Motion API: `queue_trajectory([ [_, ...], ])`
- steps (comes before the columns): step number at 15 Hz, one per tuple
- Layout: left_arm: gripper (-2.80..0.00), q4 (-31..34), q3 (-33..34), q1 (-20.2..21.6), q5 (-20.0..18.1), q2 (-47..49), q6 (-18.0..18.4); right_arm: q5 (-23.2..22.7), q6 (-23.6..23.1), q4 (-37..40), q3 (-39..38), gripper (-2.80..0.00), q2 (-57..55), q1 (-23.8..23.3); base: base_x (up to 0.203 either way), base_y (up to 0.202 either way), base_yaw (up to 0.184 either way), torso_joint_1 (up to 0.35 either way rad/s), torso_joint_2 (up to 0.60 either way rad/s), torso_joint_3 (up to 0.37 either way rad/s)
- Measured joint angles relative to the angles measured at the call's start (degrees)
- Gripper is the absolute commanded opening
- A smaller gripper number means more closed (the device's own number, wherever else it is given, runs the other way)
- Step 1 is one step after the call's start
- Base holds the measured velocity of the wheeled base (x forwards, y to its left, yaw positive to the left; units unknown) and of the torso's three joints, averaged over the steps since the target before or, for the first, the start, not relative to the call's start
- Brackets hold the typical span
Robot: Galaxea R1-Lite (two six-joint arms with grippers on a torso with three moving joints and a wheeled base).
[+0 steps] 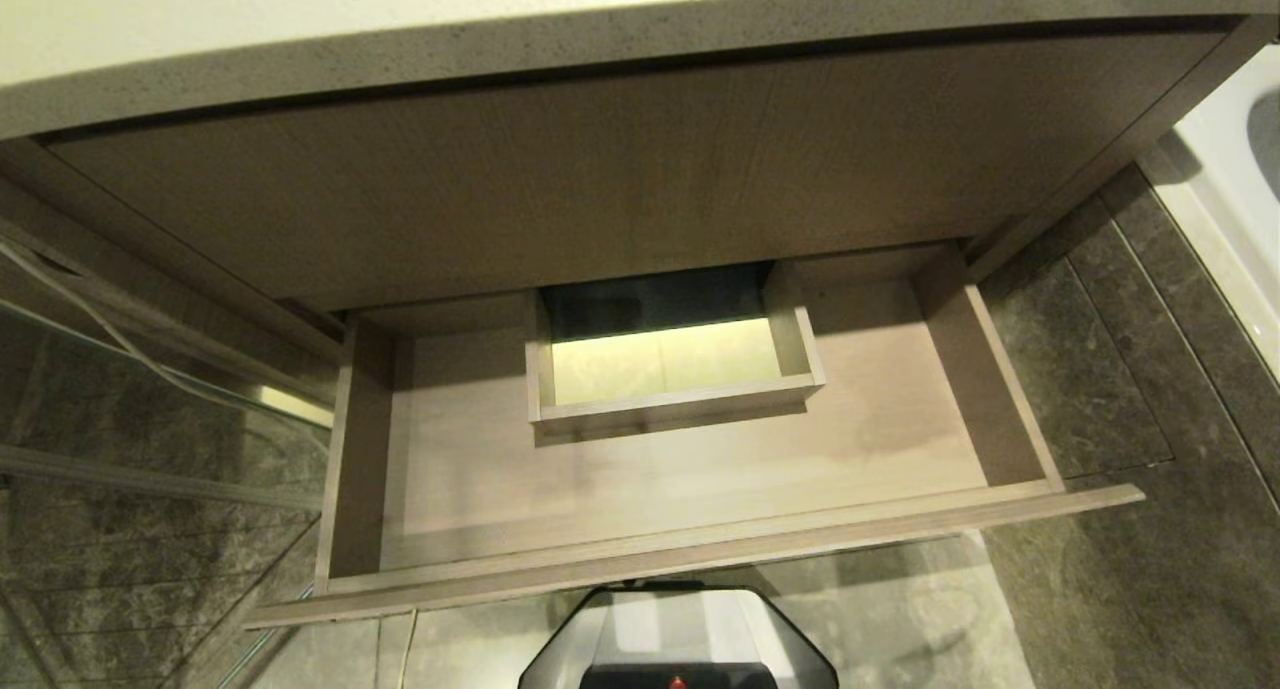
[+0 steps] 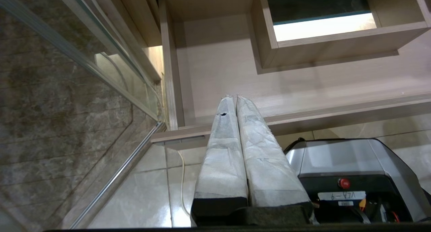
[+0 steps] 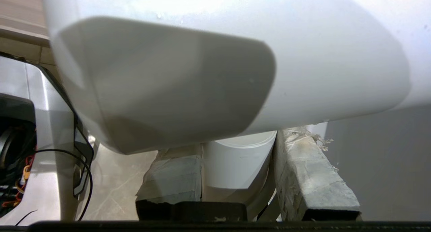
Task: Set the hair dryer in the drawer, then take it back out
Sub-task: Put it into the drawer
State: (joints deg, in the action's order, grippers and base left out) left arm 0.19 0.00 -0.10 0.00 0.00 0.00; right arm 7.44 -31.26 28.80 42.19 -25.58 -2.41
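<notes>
The drawer (image 1: 700, 554) stands pulled out below the vanity, wide and shallow, light wood grain; nothing lies on its floor. A boxed cut-out (image 1: 680, 404) sits at the middle of its back. No arm shows in the head view. In the right wrist view the white hair dryer (image 3: 235, 67) fills most of the picture. My right gripper (image 3: 239, 137) is shut on its white handle (image 3: 235, 164), one taped finger on each side. My left gripper (image 2: 235, 98) is shut on nothing and hangs in front of the left part of the drawer (image 2: 219, 67).
A taller wood panel (image 1: 600, 189) and a speckled stone countertop (image 1: 600, 39) overhang the drawer. A glass shower screen (image 1: 150, 419) is close on the left, a white fixture (image 1: 1230, 199) on the right. My base (image 1: 680, 639) stands right before the drawer front. A thin white cord (image 2: 181, 178) lies on the tiles.
</notes>
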Motion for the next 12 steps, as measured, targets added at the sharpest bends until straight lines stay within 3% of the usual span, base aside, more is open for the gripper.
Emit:
queue_trajectory([
  [5, -2.8, 0.03, 0.0, 0.0, 0.0, 0.0, 0.0, 4.06, 0.04, 0.54, 0.0, -2.8, -0.5, 0.02, 0.0, 0.0, 0.0, -0.326, 0.5, 0.165],
  [8, -2.8, -0.02, 0.0, 0.0, -0.02, 0.0, 0.0, 3.71, 0.22, 0.73, -0.74, -2.8, -1.75, 0.3, 0.0, 0.0, 0.0, -0.261, 0.4, 0.163],
  [12, -2.8, -0.11, 0.0, 0.0, 0.0, 0.0, 0.0, 3.69, 0.06, 2.63, 1.64, -2.8, -7.65, 0.74, 0.0, 0.0, 0.0, 0.003, 0.29, 0.268],
])
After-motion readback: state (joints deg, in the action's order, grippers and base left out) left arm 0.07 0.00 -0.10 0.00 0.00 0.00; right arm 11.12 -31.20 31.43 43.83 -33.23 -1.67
